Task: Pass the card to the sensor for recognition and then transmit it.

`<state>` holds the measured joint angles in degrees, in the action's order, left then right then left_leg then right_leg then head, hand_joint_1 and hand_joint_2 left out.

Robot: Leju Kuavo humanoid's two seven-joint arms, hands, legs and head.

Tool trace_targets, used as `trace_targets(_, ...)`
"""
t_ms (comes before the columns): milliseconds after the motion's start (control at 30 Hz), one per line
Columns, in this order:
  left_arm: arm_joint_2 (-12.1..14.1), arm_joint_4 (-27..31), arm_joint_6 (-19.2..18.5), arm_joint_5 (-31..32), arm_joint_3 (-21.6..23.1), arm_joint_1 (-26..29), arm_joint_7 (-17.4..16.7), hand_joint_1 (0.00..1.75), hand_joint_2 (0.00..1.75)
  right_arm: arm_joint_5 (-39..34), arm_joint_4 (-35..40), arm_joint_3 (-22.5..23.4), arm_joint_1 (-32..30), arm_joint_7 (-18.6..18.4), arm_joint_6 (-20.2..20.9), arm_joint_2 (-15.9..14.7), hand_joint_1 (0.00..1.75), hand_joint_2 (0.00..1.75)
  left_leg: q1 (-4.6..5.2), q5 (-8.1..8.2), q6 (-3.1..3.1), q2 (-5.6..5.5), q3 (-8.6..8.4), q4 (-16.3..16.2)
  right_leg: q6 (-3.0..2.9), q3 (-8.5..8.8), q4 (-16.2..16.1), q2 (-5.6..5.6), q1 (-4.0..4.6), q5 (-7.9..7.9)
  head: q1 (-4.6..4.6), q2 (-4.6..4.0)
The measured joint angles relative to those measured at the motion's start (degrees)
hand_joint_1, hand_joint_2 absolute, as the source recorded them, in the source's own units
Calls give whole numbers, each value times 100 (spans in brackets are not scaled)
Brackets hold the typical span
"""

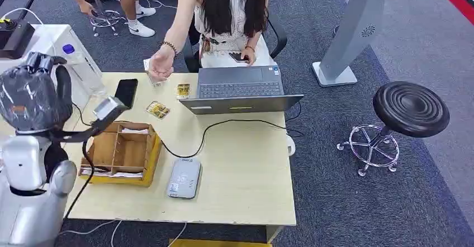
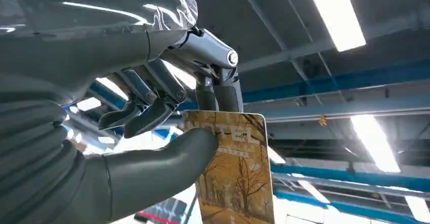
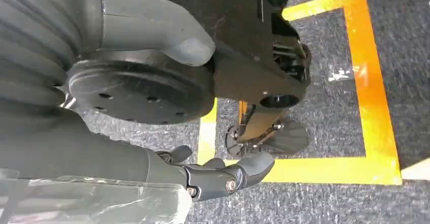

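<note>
card, a yellow one printed with autumn trees and the word "hotel", is pinched between the thick thumb and the darker fingers of the left hand; in the left wrist view it stands against ceiling lights and blue beams. from the head view the left hand is raised by the left edge of the wooden table, to the left of a wooden tray with dividers. the grey card reader lies flat on the table just right of the tray, with a black cable running from it toward the open laptop. two more yellow cards lie near the laptop, and a black phone lies beside them. a person seated behind the table reaches a hand over its far edge. the right hand hangs over grey carpet with yellow tape lines, holding nothing, fingers loosely apart. a black stool stands to the right of the table.
</note>
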<state>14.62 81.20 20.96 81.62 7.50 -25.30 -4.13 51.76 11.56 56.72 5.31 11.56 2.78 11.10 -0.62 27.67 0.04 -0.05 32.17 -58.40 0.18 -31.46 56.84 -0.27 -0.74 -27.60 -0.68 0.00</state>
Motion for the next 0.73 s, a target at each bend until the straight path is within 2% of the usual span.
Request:
trace_targets(100,2,-970,-171,-178,0,-815,-2,175,175,33,0,-37,9,-59,0,0,0,175,0,-6,3,8,1,0,-2,-1,2,8,0,11,0,0)
trace_targets(233,-20,-1796,-297,-238,0,-1413,-2,175,175,48,0,-55,9,-76,0,0,0,175,2,-6,2,16,3,-1,-4,-7,2,21,0,13,0,0)
trace_targets(433,-48,-2309,-339,-243,0,-1727,-44,175,175,52,0,-92,9,-79,0,0,0,175,1,-5,3,16,19,-2,-4,-21,1,21,0,13,0,0)
trace_targets(667,-22,-2634,-334,-385,0,-1823,-70,175,175,52,0,-127,19,-92,4,0,0,175,0,-5,2,17,20,-2,-4,-22,2,22,0,13,0,0)
trace_targets(700,-7,-2673,-312,-428,0,-1822,-68,0,175,52,0,-133,21,-92,4,2,0,175,0,-5,3,17,20,-2,-4,-22,2,22,0,13,-2,0)
trace_targets(733,2,-2702,-306,-457,0,-1822,-66,0,175,52,0,-133,21,-92,4,0,0,175,0,-5,3,16,20,-2,-4,-22,2,21,0,13,0,0)
